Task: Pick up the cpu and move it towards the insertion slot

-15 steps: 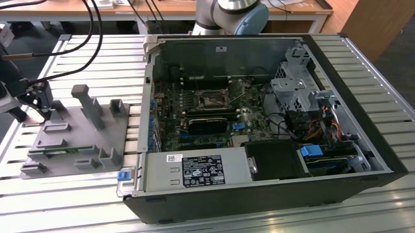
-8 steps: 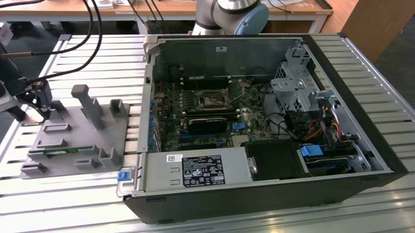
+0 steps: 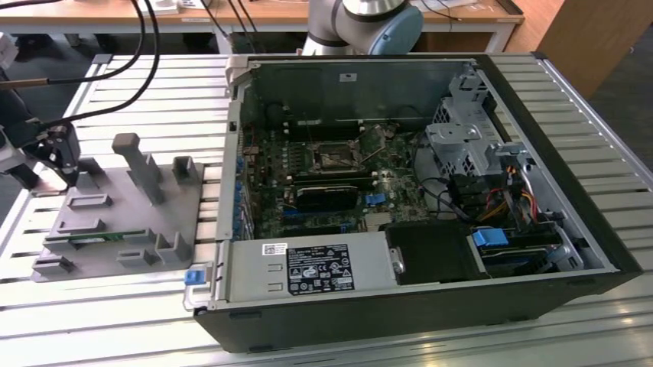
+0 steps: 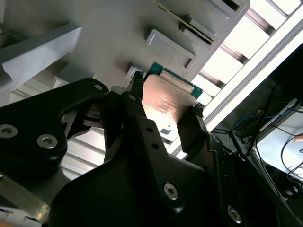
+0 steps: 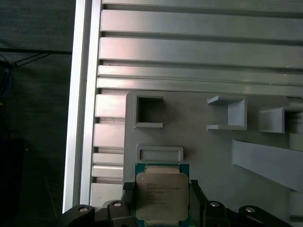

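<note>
The cpu [image 5: 161,193], a flat silvery square with a thin green-tan rim, sits between my gripper's [image 5: 162,195] two black fingers [image 5: 128,193], which press on its opposite edges. The second wrist view shows the same grip: the cpu [image 4: 165,101] shines between the fingers of the gripper [image 4: 167,94], just over the grey plastic fixture [image 4: 118,33]. In the exterior view my gripper [image 3: 63,164] hangs over the far corner of the fixture [image 3: 122,218] at the exterior view's left. The insertion slot [image 3: 334,158] is a dark square in a metal bracket on the motherboard inside the open computer case, well off to the exterior view's right of the gripper.
The fixture carries upright posts [image 3: 138,164], rectangular recesses [image 5: 149,111] and a green memory stick [image 3: 97,238]. The open case's black walls [image 3: 408,317] surround the board, with a drive cage [image 3: 459,145] and cables [image 3: 500,202] inside. The whole stands on a slatted aluminium table [image 3: 153,92].
</note>
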`<action>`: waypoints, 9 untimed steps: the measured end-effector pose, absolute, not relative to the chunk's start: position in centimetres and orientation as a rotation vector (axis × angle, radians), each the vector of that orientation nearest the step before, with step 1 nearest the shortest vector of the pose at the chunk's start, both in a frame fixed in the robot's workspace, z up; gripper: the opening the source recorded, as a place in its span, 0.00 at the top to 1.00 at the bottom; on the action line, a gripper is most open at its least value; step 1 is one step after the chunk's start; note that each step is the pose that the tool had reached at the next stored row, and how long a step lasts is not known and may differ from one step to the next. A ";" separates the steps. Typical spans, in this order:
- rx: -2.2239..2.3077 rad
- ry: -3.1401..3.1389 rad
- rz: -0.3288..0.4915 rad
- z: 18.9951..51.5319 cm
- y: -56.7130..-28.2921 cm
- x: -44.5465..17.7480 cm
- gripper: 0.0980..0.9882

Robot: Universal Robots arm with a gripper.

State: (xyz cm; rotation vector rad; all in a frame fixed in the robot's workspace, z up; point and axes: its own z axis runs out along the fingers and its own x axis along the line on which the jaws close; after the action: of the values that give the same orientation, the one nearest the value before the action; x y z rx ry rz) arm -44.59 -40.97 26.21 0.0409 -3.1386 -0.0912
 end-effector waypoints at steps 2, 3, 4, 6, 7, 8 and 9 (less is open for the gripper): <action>0.041 -3.139 -0.091 26.3 -41.0 -44.6 0.50; 0.041 -3.139 -0.091 26.4 -41.0 -44.6 0.50; 0.041 -3.139 -0.091 26.5 -41.0 -44.6 0.50; 0.041 -3.139 -0.091 26.6 -41.0 -44.6 0.50; 0.041 -3.139 -0.091 26.7 -41.0 -44.6 0.50; 0.041 -3.139 -0.091 26.8 -41.0 -44.6 0.50; 0.041 -3.139 -0.091 26.8 -41.0 -44.6 0.50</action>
State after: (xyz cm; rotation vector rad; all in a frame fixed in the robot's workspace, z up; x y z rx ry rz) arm -44.59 -40.97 26.80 0.0408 -3.1387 -0.0913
